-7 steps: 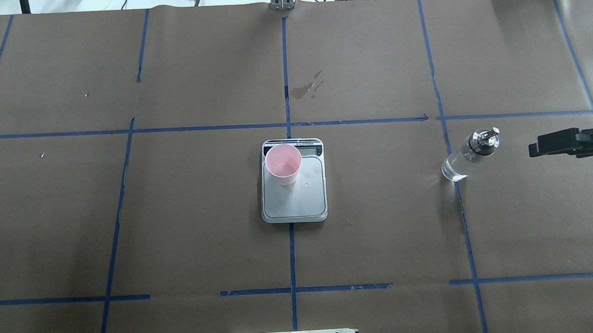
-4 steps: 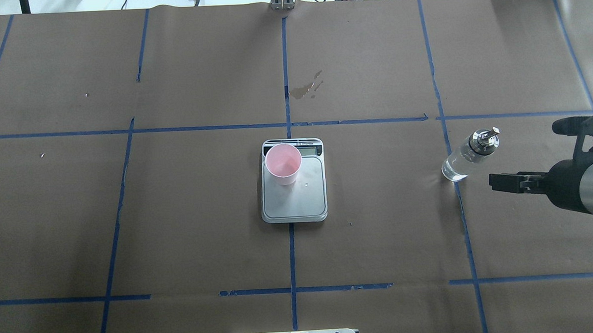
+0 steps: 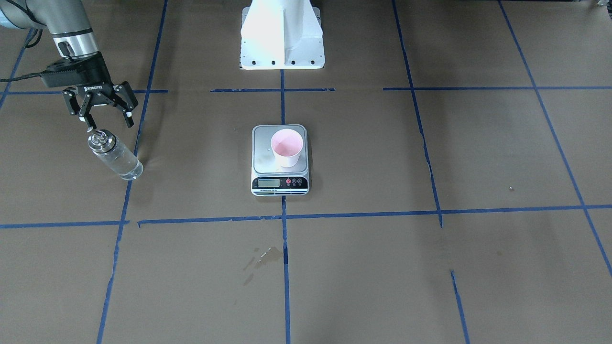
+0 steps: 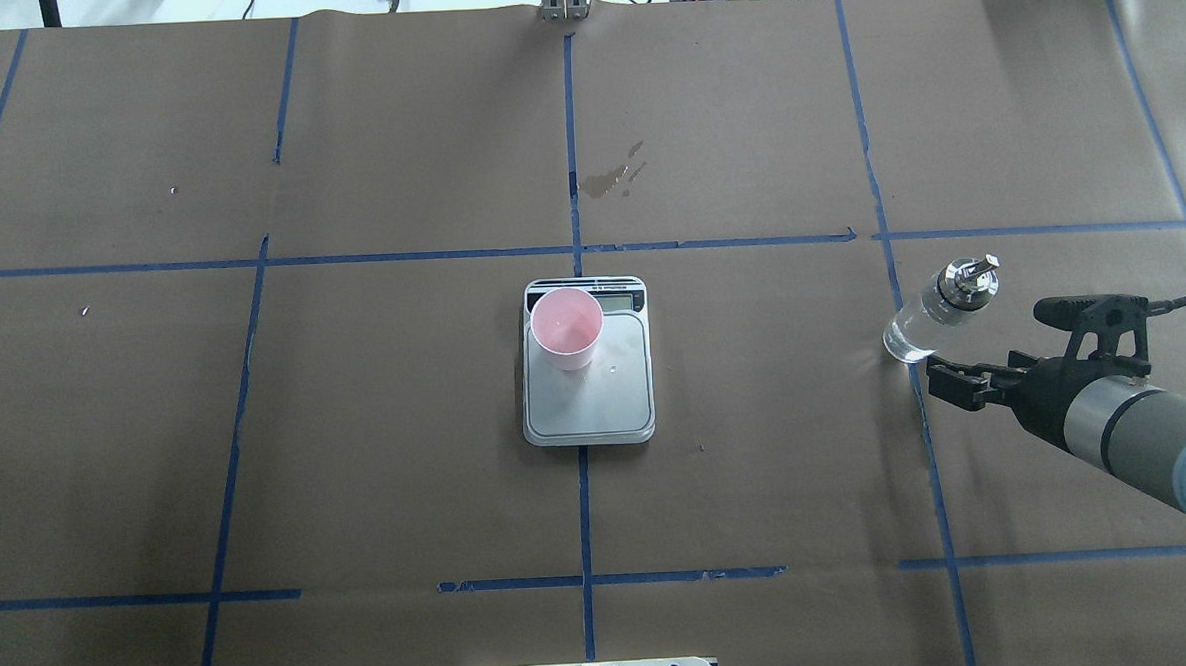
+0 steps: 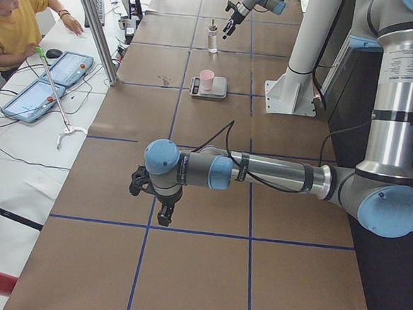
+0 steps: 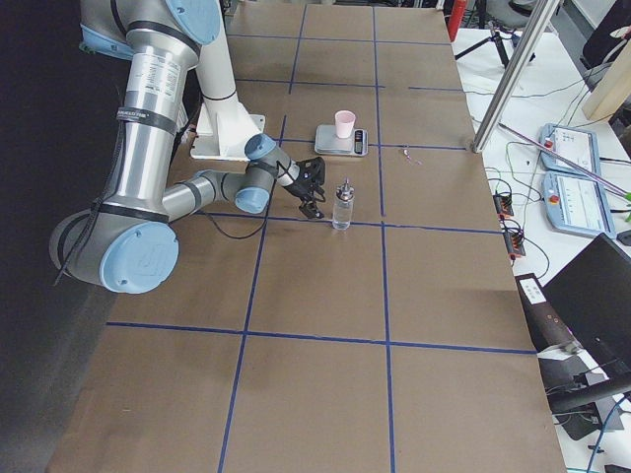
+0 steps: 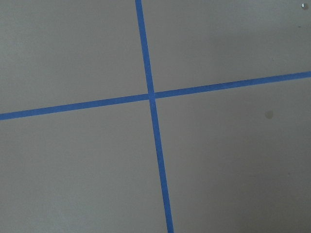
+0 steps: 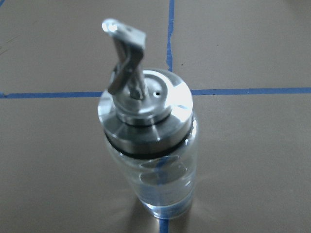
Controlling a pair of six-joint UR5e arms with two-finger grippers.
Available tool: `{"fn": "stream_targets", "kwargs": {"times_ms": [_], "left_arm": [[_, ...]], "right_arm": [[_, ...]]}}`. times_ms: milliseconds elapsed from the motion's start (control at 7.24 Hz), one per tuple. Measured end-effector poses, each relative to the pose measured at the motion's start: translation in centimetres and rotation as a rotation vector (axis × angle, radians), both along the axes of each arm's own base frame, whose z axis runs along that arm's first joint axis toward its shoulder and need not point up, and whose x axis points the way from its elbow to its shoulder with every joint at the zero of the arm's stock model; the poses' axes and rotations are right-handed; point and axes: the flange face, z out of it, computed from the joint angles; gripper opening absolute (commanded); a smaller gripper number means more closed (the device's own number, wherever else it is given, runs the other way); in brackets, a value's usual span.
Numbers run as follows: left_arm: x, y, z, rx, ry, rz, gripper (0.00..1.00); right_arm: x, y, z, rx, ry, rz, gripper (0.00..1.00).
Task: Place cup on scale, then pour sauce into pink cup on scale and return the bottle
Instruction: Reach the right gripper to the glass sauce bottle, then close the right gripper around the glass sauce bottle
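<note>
Looking along the right gripper [image 3: 109, 123], we find its jaws spread wide, gripping nothing. Just ahead of the fingertips, not between them, the slim clear glass bottle with a shiny metal cap and spout [image 8: 150, 145] stands upright, holding clear, watery sauce [image 8: 163, 194]. Well off to the side of those jaws, the small pale pink paper cup [image 3: 287, 148] stands upright on the flat square steel-topped scale [image 3: 263, 160], near its display end. The left gripper [image 5: 154, 197] hangs over the brown paper-covered table [image 7: 218, 170], far from everything; its jaws stand wide open.
</note>
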Motion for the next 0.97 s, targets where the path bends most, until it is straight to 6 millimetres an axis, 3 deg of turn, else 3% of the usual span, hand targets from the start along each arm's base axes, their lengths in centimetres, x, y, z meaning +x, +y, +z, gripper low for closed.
{"fn": "stream_targets", "kwargs": {"times_ms": [414, 966], "left_arm": [[0.0, 0.0, -0.1, 0.002, -0.001, -0.001, 1.00], [0.0, 0.0, -0.1, 0.002, -0.002, -0.001, 1.00]], "right_arm": [[-1.9, -0.7, 1.8, 0.038, 0.024, 0.042, 1.00], [-3.5, -1.3, 2.8, 0.073, 0.059, 0.075, 1.00]]}}
